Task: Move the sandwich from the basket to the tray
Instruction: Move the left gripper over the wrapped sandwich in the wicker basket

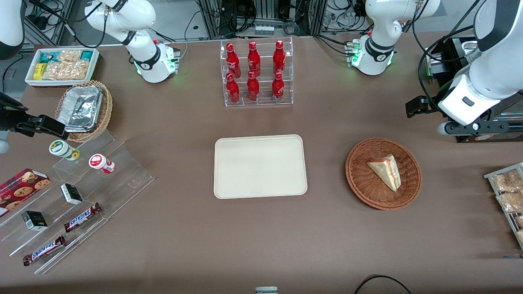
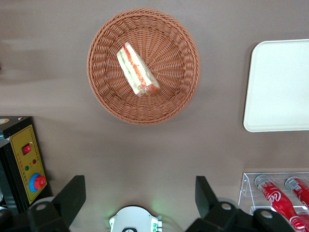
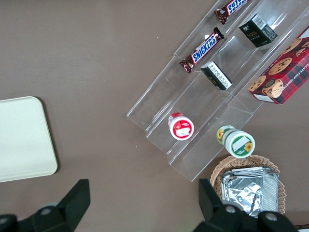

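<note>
The sandwich [image 1: 386,170] [image 2: 137,70], a pale bread wedge with a red and green edge, lies in the round reddish-brown basket [image 1: 359,179] [image 2: 101,87]. The cream tray [image 1: 260,166] [image 2: 280,87] lies flat at the table's middle, beside the basket toward the parked arm's end, with nothing on it. My left gripper [image 1: 417,107] [image 2: 139,186] hangs high over the table, farther from the front camera than the basket and toward the working arm's end. Its black fingers [image 2: 72,193] stand wide open with bare table and a white arm's base seen between them.
A clear rack of red bottles [image 1: 256,73] [image 2: 280,193] stands farther from the front camera than the tray. A black control box [image 2: 24,159] sits near the gripper. Snack packets [image 1: 508,192] lie at the working arm's end. A stepped acrylic stand [image 1: 81,196], foil-filled tan basket [image 1: 83,108] and white bin [image 1: 61,65] occupy the parked arm's end.
</note>
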`<action>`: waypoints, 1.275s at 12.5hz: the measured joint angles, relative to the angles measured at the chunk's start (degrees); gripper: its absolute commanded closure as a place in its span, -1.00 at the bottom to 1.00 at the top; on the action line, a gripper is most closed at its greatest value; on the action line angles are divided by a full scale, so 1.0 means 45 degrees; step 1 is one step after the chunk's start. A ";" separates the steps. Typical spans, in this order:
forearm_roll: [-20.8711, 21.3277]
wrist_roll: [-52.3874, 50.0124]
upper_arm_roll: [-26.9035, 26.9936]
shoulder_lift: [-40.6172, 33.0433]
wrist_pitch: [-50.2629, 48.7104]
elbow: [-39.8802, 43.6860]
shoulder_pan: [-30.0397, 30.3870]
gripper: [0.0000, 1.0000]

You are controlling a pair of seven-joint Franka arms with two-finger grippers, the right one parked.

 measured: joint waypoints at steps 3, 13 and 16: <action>0.0001 0.0029 -0.0066 0.0008 0.0002 -0.0005 -0.0003 -1.00; 0.0006 0.0029 -0.0093 0.0656 0.3819 -0.2156 0.0018 -1.00; 0.0011 0.0029 -0.0085 0.0652 0.5232 -0.3338 0.0059 -1.00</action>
